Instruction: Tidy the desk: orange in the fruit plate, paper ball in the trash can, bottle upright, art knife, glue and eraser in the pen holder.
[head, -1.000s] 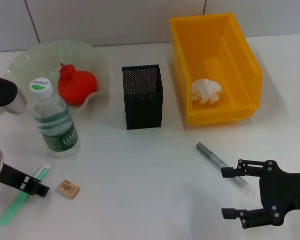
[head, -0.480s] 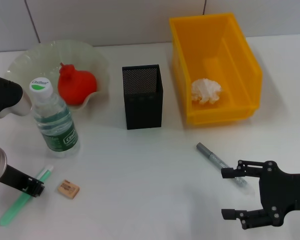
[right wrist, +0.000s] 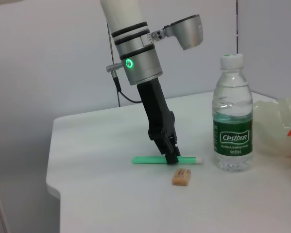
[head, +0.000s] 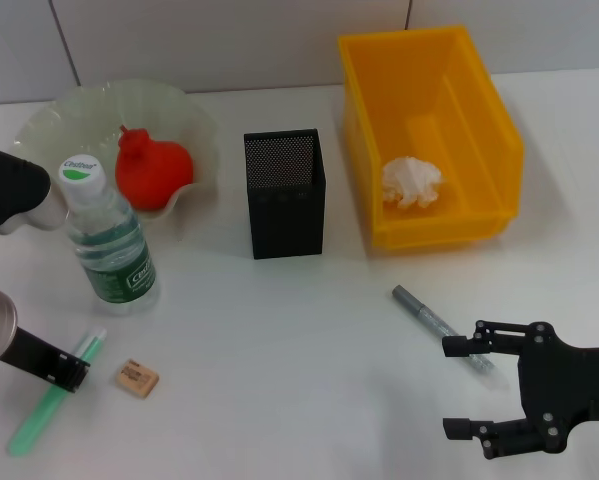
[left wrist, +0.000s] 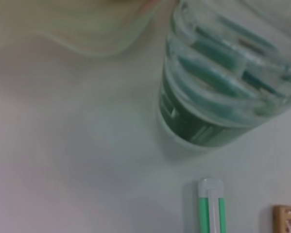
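I am working the glue stick step: the left gripper (head: 71, 378) is down over the green glue stick (head: 41, 410), which is lying flat on the table in front of the bottle (head: 107, 240). Its fingertips are sitting across the stick's upper part, and they are closing to pinch it. The eraser (head: 137, 377) is lying just beside the stick, also in front of the bottle, which is already standing upright with the fruit plate (head: 194, 120) and its orange (head: 151, 168) behind it. Next I am judging a firm pinch and a lift toward the pen holder (head: 285, 193), right of the bottle. Compared with a second ago, the left gripper has narrowed its gap over the stick, which has shifted slightly. Farther right, the paper ball (head: 411, 181) is resting in the yellow bin (head: 499, 150), the art knife (head: 439, 326) is lying untouched, and the right gripper (head: 461, 386) is idling beside it, fingers wide apart.
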Motion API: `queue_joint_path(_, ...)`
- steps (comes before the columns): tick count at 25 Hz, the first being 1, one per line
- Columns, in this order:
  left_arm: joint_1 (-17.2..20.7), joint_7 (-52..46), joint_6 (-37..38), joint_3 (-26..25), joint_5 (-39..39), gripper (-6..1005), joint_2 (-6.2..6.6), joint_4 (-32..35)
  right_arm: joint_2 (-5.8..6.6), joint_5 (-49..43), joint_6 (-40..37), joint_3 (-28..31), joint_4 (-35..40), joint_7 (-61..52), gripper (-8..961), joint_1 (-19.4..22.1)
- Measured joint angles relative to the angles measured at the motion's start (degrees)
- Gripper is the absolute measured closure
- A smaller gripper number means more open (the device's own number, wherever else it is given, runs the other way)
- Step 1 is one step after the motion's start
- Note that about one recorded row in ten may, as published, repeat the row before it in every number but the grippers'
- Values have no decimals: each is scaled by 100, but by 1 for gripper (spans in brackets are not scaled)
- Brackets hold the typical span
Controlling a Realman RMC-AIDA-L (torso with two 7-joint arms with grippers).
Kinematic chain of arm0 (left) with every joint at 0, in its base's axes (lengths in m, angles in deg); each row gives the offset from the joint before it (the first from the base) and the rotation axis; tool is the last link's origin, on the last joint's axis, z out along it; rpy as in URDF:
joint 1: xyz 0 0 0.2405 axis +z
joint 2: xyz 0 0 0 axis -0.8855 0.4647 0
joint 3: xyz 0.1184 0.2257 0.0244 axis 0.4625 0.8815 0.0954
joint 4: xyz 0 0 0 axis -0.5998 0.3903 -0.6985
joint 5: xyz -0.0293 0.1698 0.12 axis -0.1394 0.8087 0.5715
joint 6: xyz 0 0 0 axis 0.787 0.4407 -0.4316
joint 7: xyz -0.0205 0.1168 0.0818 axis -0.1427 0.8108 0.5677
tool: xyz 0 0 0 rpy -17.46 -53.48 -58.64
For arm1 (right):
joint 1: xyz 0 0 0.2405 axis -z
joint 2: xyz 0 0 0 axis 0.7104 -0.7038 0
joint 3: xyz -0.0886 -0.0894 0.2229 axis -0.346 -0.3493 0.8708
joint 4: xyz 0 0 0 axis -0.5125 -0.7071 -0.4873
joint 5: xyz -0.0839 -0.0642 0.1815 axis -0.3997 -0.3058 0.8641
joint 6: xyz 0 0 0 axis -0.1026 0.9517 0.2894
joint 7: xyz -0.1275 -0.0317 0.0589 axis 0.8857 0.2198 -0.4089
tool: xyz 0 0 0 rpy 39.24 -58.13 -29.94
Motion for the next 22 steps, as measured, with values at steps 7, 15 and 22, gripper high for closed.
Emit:
queue_joint_path(7,153,171,509,-5,-452,800,3,1100,8,0,-1,38,0,-5,135,27)
queue_joint_path(15,498,1135,101,-91,-2280,785,2,2961,4,14,-34,211,-4,-31,135,37)
queue_joint_path(22,721,2433,-1772,281,-2992,772,-3,2843,-13,30,-12,272,-21,-10,135,40)
